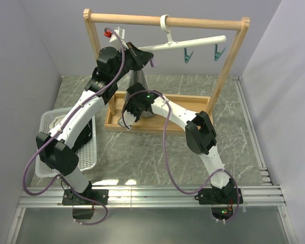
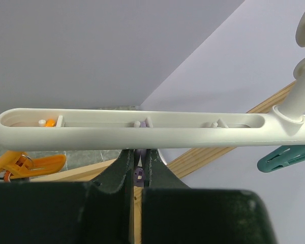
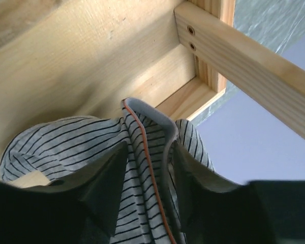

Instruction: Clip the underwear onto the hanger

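Observation:
The white hanger (image 1: 193,43) hangs tilted by its hook from the wooden rail; in the left wrist view its bar (image 2: 142,129) runs just above my fingers. My left gripper (image 1: 145,57) (image 2: 138,152) is up under the bar's left half, shut on the purple clip (image 2: 137,175) (image 1: 152,62). The grey striped underwear (image 1: 140,81) stands in a bunch below that clip. My right gripper (image 1: 138,95) (image 3: 150,145) is under it, closing on a fold of the underwear (image 3: 147,173) beside its waistband. Whether the cloth is inside the clip is hidden.
The wooden frame (image 1: 168,21) stands on a wooden tray (image 1: 193,101) (image 3: 91,61). Two teal clips (image 1: 187,56) (image 1: 219,52) dangle from the hanger's right half, and an orange clip (image 2: 28,165) from its left end. A white basket (image 1: 46,152) sits at the left.

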Available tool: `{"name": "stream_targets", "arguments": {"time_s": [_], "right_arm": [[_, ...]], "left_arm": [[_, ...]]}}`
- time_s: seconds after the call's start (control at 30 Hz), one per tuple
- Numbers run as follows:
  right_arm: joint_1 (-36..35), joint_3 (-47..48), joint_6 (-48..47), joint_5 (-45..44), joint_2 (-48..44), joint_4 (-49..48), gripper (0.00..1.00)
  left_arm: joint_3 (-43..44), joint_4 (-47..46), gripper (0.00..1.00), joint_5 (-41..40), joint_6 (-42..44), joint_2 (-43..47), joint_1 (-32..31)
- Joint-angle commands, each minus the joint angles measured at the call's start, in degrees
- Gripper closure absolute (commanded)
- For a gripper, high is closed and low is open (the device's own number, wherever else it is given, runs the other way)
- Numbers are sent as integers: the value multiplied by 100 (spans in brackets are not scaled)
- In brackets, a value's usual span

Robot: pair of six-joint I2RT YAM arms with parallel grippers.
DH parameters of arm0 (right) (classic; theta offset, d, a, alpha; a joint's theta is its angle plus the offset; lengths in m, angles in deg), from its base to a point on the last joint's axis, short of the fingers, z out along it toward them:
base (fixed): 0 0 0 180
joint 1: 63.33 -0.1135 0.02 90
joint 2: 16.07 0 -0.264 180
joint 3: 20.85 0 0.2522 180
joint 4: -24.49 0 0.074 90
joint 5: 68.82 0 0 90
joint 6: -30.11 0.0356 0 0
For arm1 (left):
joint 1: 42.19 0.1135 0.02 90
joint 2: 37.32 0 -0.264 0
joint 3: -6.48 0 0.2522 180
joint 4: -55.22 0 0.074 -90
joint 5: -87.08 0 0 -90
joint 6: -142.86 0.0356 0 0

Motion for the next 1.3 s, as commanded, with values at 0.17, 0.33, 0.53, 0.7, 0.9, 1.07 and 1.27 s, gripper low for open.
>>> {"name": "stream_targets", "arguments": {"time_s": [0.17, 0.33, 0.53, 0.7, 0.9, 1.07, 1.27], "right_arm": [[14, 402, 60, -163, -56, 355, 100], [94, 359, 297, 301, -397, 417, 100], [357, -457, 912, 1260, -1389, 93, 100], [690, -1493, 1939, 2218, -2312, -688, 100], [1069, -2557, 4048, 2991, -3201, -2233, 100], [1341, -3103, 6154, 3178, -3624, -3465, 100], [1491, -3377, 8294, 2993, -3870, -4531, 100]], "left_arm": [[35, -64, 100, 116, 43, 68, -84], [18, -28, 100, 107, 78, 94, -84], [9, -72, 100, 133, 52, 111, -84], [62, -99, 100, 151, 43, 85, -75], [53, -151, 100, 195, 8, 77, -66], [53, -204, 100, 256, -27, 76, -23], [53, -248, 100, 379, -36, 85, 4]]}}
